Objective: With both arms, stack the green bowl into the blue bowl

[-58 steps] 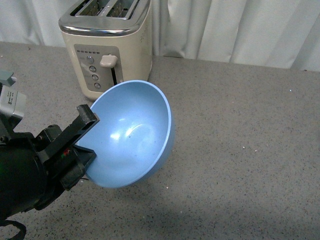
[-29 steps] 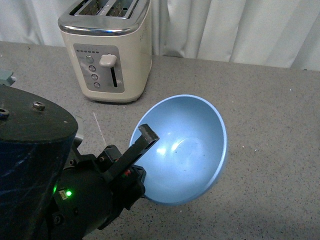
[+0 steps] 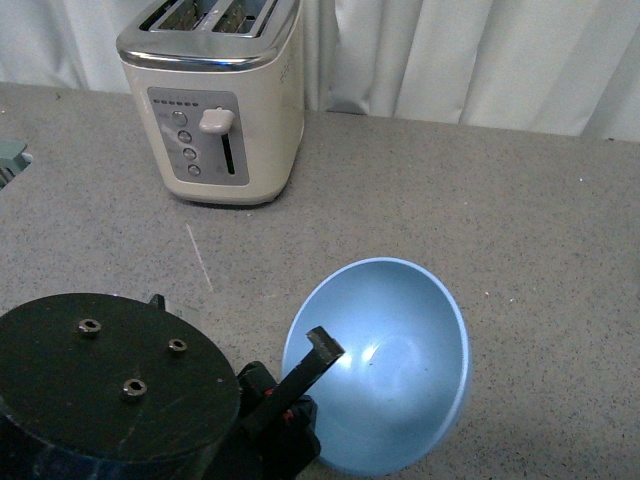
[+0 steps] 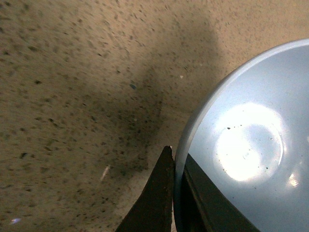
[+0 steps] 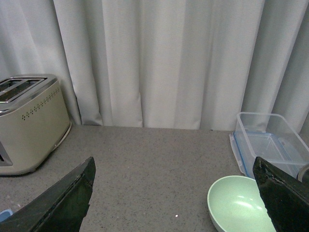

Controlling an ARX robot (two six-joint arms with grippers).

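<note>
- the grey speckled stone-look desk [image 3: 520,230] carries all the things.
- a white pleated cloth curtain [image 5: 169,63] hangs along the far edge of the desk.
- the black scuffed cylindrical metal left arm [image 3: 110,400], with small bolts on its round top face, fills the near left corner of the front view.
- a cream two-slot metal toaster [image 3: 215,110] with a chrome top stands at the far left of the desk, close to the curtain and well apart from both bowls.
- a clear rectangular plastic container [image 5: 270,140] with a bluish lid under it stands on the desk at the right, near the curtain.
- the round light sky-blue plastic bowl [image 3: 400,370] is at the near middle of the desk, tilted and with its opening up. i cannot tell if its bottom touches the desk.
- the round pale mint-green plastic bowl [image 5: 236,205] sits upright on the desk, just beside the clear container. it shows only in the right wrist view and is apart from the blue bowl.
- the left pincer [image 4: 177,164] is pinching the rim of the blue bowl, with one finger inside the bowl and one outside.
- the right pincer [image 5: 174,161] is spread wide and grips nothing. the green bowl lies low, near one of its fingers.
</note>
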